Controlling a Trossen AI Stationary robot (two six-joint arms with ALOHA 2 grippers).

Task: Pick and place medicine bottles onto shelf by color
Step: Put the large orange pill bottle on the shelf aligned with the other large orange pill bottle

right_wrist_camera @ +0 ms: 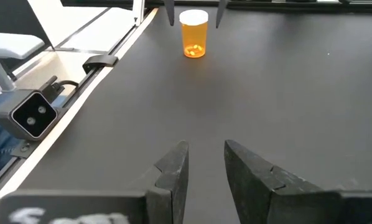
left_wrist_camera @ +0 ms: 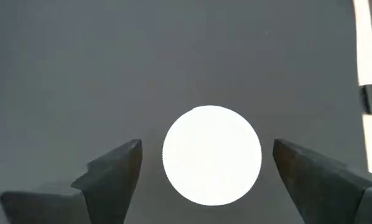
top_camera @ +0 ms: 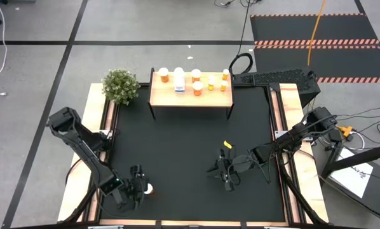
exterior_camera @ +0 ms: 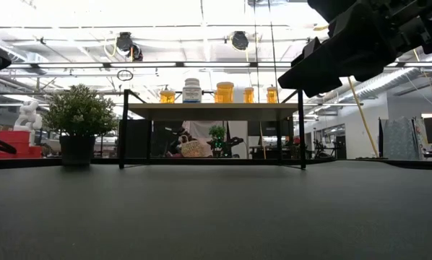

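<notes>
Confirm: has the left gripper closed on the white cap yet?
No, the left gripper is open, its fingers standing clear on either side of the white cap.

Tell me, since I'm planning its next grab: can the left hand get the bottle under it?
Probably yes. The left hand hangs open right above the white-capped bottle, fingers either side, nothing between.

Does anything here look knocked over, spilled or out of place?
Nothing stands out. The bottles on the shelf stand upright, and so does the orange bottle on the mat. The left gripper hangs open over that bottle's white cap.
</notes>
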